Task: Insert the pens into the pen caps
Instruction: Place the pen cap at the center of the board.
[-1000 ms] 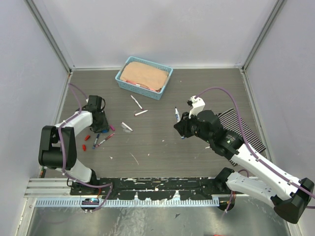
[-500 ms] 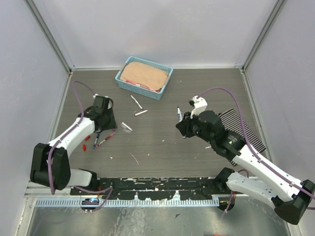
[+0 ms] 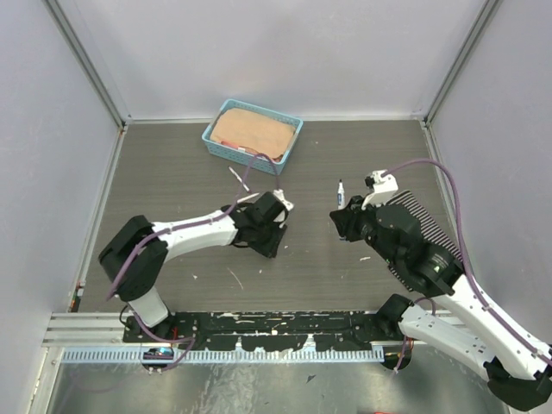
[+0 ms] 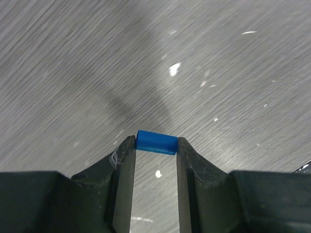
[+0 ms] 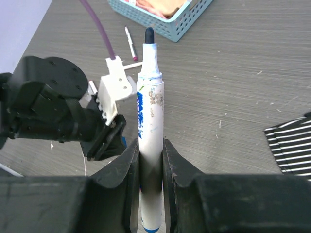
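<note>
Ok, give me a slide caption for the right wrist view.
Right gripper grips an uncapped white pen; left gripper and blue basket lie beyond.

The grey table (image 3: 172, 172) bears a blue basket (image 3: 237, 153), a pen (image 3: 235, 174) and striped cloth (image 3: 431, 222).

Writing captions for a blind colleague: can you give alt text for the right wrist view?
The right gripper clamps a white pen between its jaws, dark tip pointing away over a grey table. The left gripper is at the left beyond it; farther off lie a blue basket, a loose pen and a striped cloth.
</note>
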Available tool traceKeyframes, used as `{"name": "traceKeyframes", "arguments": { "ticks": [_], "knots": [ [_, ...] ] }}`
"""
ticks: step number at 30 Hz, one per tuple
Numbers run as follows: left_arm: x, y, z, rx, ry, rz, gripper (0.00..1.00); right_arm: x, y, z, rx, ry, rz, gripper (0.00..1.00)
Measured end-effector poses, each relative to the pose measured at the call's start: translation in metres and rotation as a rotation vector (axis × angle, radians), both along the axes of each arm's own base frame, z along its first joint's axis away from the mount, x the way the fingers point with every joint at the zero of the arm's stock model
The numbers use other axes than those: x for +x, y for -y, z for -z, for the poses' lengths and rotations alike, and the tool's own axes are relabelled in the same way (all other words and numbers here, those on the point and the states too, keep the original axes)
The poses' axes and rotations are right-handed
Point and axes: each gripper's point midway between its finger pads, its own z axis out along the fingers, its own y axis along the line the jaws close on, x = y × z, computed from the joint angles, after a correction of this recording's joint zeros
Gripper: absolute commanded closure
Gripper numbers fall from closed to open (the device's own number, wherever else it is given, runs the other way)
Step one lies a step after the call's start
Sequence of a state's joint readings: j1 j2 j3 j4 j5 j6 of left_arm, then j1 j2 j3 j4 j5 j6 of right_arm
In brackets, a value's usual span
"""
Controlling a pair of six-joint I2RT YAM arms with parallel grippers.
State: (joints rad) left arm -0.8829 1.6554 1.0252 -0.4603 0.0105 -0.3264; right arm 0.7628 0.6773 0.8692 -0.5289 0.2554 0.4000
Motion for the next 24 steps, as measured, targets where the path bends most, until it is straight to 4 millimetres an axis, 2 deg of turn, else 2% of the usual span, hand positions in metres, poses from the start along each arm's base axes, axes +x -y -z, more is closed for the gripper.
{"name": "traceKeyframes", "arguments": {
  "ticks": [2, 4, 9, 18, 24],
  "knots": [
    [-0.003, 0.018, 0.003, 0.003, 0.004, 0.093, 0.61, -0.002, 0.008, -0.004, 0.0, 0.01, 0.024, 0.96],
    [-0.003, 0.024, 0.008, 0.012, 0.002, 0.147, 0.59, -0.005, 0.015, -0.006, -0.001, 0.015, 0.044, 0.96],
    [-0.003, 0.022, 0.022, 0.053, -0.015, 0.217, 0.53, -0.012, 0.03, -0.01, 0.005, 0.022, 0.083, 0.96],
    [-0.004, 0.027, 0.022, 0.073, 0.001, 0.266, 0.35, -0.016, 0.041, -0.008, -0.01, 0.013, 0.111, 0.96],
    [-0.003, 0.025, 0.019, 0.085, 0.01, 0.237, 0.33, -0.017, 0.041, -0.008, -0.009, 0.01, 0.113, 0.96]
  ]
}}
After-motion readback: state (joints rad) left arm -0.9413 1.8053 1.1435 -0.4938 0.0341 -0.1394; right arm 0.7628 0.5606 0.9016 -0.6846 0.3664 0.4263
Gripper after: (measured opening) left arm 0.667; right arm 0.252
